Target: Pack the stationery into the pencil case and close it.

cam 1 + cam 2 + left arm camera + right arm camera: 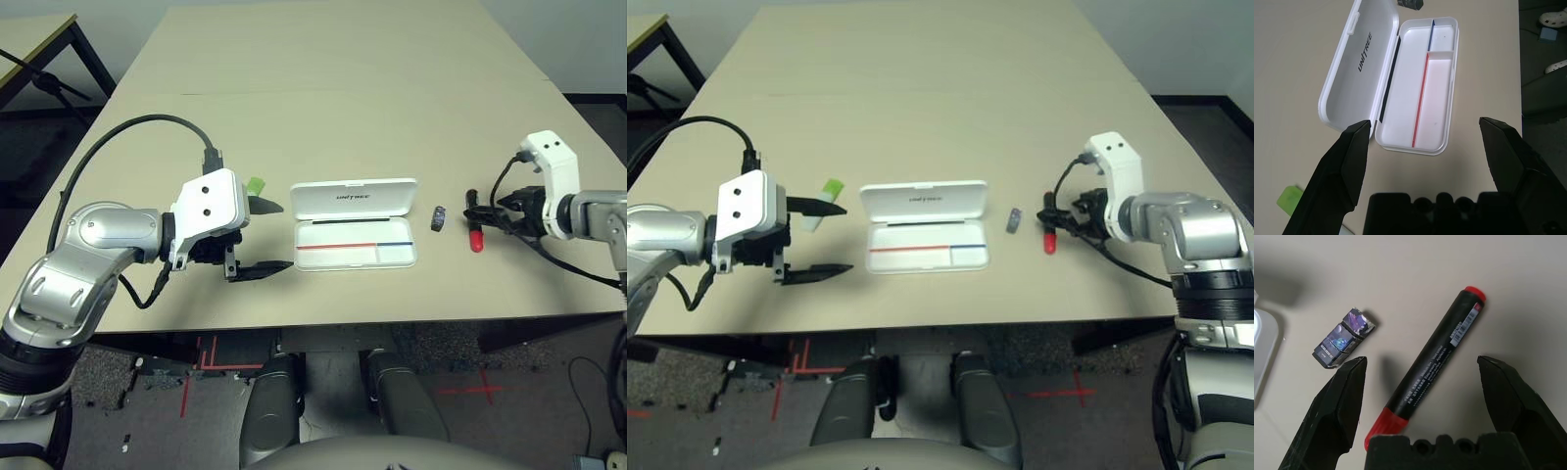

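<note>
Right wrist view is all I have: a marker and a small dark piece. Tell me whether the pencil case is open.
Observer: Yes. The pencil case lies open and empty.
Operator: Name what else is left to pack.
Observer: A green-capped highlighter lies on the case's far side from the marker.
Operator: Report the left gripper.
Observer: The left gripper hovers open near that highlighter, holding nothing.

White pencil case (355, 223) with red-and-blue line, black marker (1432, 361) with red ends, green highlighter (831, 189)
</note>
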`<action>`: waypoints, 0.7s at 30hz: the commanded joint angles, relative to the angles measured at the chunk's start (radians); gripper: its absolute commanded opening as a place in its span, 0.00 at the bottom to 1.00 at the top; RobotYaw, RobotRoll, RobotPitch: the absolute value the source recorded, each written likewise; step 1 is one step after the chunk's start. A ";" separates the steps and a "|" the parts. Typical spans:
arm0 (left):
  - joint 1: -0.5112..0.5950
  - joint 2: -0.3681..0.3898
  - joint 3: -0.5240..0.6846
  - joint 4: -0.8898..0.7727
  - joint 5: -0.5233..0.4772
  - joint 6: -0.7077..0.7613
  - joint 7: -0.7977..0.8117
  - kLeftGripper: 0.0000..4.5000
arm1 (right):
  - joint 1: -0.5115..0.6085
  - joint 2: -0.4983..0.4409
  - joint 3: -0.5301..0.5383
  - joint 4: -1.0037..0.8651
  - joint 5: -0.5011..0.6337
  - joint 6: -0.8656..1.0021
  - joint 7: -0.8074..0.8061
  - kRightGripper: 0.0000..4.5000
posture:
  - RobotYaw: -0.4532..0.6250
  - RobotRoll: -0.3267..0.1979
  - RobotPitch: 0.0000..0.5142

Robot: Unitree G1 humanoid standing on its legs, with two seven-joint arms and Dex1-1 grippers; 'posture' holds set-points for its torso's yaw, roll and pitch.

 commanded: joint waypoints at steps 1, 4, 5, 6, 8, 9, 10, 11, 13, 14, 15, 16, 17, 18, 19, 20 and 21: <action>0.007 0.006 -0.011 -0.025 -0.003 0.001 0.010 0.99 | -0.015 0.024 0.032 0.056 -0.020 -0.024 -0.012 1.00 | 0.44 0.62 0.28; -0.011 0.005 -0.015 -0.045 -0.014 0.028 0.022 0.99 | -0.021 0.037 0.052 0.095 -0.038 -0.049 -0.013 1.00 | 0.45 0.62 0.28; -0.020 0.006 -0.017 -0.052 -0.018 0.040 0.026 0.99 | -0.025 0.041 0.056 0.113 -0.043 -0.059 -0.014 1.00 | 0.45 0.62 0.28; -0.028 0.007 -0.019 -0.057 -0.020 0.049 0.030 0.99 | -0.029 0.044 0.060 0.128 -0.046 -0.067 -0.014 1.00 | 0.45 0.62 0.28; -0.039 0.006 -0.023 -0.065 -0.024 0.066 0.036 0.99 | -0.037 0.051 0.067 0.155 -0.052 -0.082 -0.014 1.00 | 0.45 0.62 0.28; -0.041 0.006 -0.024 -0.066 -0.025 0.070 0.038 0.99 | -0.040 0.054 0.070 0.165 -0.056 -0.085 -0.014 1.00 | 0.45 0.62 0.28; -0.042 0.006 -0.026 -0.066 -0.024 0.071 0.040 0.99 | -0.043 0.056 0.072 0.173 -0.058 -0.088 -0.013 1.00 | 0.46 0.62 0.28; -0.038 0.005 -0.027 -0.064 -0.022 0.068 0.040 0.99 | -0.046 0.058 0.073 0.180 -0.061 -0.090 -0.012 1.00 | 0.46 0.62 0.28; -0.029 0.005 -0.028 -0.061 -0.017 0.061 0.041 0.99 | -0.050 0.060 0.075 0.189 -0.064 -0.093 -0.010 1.00 | 0.46 0.62 0.28; -0.023 0.005 -0.028 -0.059 -0.015 0.055 0.041 0.99 | -0.051 0.060 0.075 0.192 -0.066 -0.093 -0.009 1.00 | 0.46 0.62 0.28; -0.016 0.005 -0.027 -0.058 -0.014 0.051 0.040 1.00 | -0.052 0.060 0.075 0.194 -0.068 -0.093 -0.008 0.96 | 0.46 0.62 0.28; -0.013 0.005 -0.027 -0.059 -0.013 0.048 0.041 1.00 | -0.052 0.060 0.075 0.196 -0.070 -0.092 -0.006 0.91 | 0.46 0.62 0.28; -0.011 0.006 -0.026 -0.060 -0.013 0.047 0.041 1.00 | -0.052 0.059 0.075 0.197 -0.072 -0.093 -0.005 0.87 | 0.46 0.62 0.28; -0.009 0.006 -0.026 -0.063 -0.014 0.048 0.042 1.00 | -0.052 0.059 0.075 0.199 -0.074 -0.093 -0.004 0.79 | 0.46 0.62 0.28; -0.009 0.006 -0.026 -0.067 -0.016 0.051 0.043 1.00 | -0.051 0.058 0.075 0.200 -0.076 -0.093 -0.002 0.69 | 0.46 0.62 0.28; -0.013 0.006 -0.026 -0.073 -0.020 0.058 0.045 1.00 | -0.050 0.056 0.074 0.200 -0.079 -0.092 0.000 0.63 | 0.46 0.62 0.28; -0.021 0.007 -0.026 -0.079 -0.025 0.068 0.046 1.00 | -0.049 0.054 0.073 0.201 -0.082 -0.091 0.002 0.53 | 0.46 0.62 0.28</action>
